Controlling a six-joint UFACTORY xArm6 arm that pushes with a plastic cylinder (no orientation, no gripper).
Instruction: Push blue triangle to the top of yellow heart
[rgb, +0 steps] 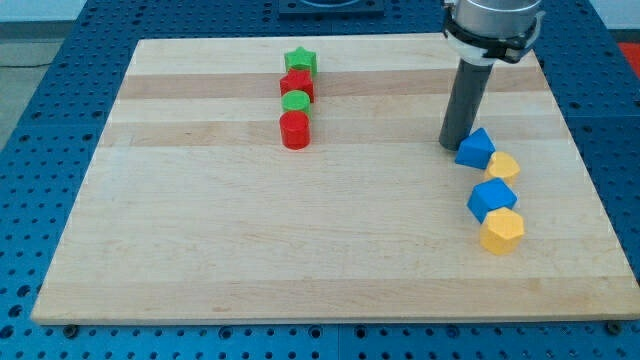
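My arm comes down from the far right of the scene as a straight dark rod, upright, below a grey collar. My tip (455, 146) rests on the pale wooden board (250, 240) and stands just to the left of the blue triangle block (476, 148), touching it or very nearly so; I cannot tell which. I have no jaws to part or shut, only this bare rod end.

The blue triangle block sits on the right side of the board, and the yellow heart block (503, 166) lies right against it on its near-right side, the two touching. Nearer still comes a blue cube-like block (491, 199), and pressed to its near-right edge a yellow hexagon-like block (502, 231). These four make a short line running toward the near edge.

Well apart, at the far centre-left of the board, a second line stands: a green star block (300, 61) farthest, then a red block (297, 83) whose shape I cannot make out, then a green round block (295, 101), then a red cylinder block (295, 130) nearest. Around the board lies a blue perforated table (40, 120).
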